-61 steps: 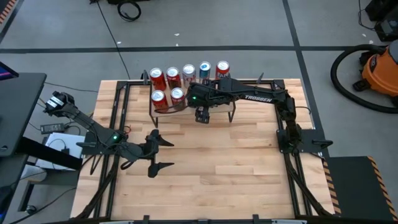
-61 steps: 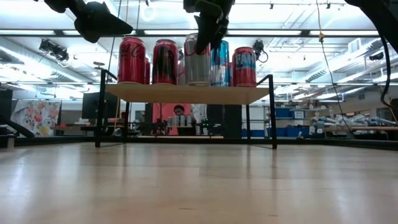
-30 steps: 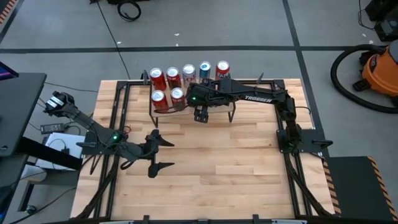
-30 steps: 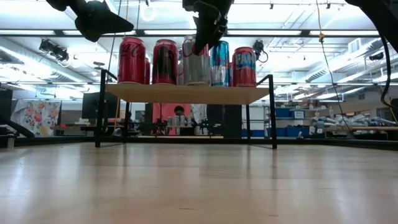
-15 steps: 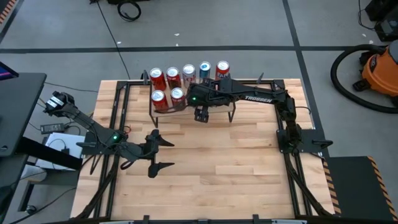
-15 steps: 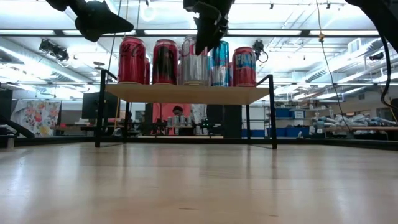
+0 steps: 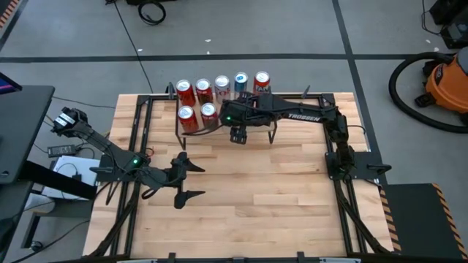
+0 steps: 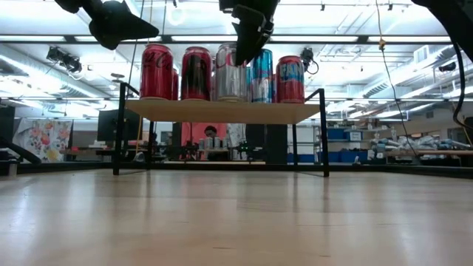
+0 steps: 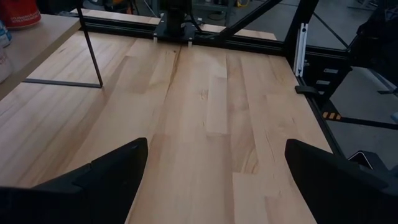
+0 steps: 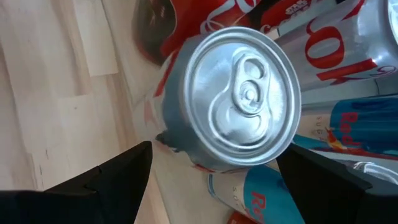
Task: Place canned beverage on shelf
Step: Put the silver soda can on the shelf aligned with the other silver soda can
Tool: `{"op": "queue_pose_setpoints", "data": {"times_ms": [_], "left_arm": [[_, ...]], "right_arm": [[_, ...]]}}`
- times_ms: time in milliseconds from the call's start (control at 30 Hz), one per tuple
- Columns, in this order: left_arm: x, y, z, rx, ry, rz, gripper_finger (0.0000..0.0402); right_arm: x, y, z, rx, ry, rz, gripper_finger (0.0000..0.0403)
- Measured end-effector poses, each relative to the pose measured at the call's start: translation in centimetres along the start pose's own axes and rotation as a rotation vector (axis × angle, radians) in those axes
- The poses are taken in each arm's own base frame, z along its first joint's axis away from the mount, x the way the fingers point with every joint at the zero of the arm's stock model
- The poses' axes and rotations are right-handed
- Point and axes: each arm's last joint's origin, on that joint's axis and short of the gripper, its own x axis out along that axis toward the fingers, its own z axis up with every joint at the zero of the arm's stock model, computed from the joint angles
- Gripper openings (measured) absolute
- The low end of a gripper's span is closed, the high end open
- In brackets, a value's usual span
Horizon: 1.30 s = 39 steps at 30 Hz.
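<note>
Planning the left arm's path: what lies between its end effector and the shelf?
Only bare tabletop between the left end effector and the shelf, per the high view.

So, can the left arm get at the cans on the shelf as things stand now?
Probably not easily. The left gripper hangs open over the bare tabletop, apart from the shelf, with open wood between. But the right arm lies across the shelf, its open gripper right over a silver-topped can.

I see bright, even light from the ceiling lamps (image 8: 89, 38), which glare strongly in the low view. The near tabletop (image 8: 236, 222) is blurred there, and shadows stay soft.
</note>
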Motion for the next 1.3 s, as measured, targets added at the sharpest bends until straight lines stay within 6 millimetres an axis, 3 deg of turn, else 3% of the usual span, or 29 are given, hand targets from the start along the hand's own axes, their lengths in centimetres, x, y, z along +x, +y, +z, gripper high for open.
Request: {"op": "queue_pose_setpoints", "data": {"times_ms": [1300], "left_arm": [[0.0,0.0,0.0,-0.004,-0.001,-0.003,0.0391]], "right_arm": [[0.9,1.2,-0.3,0.031,0.014,0.054,0.0352]]}}
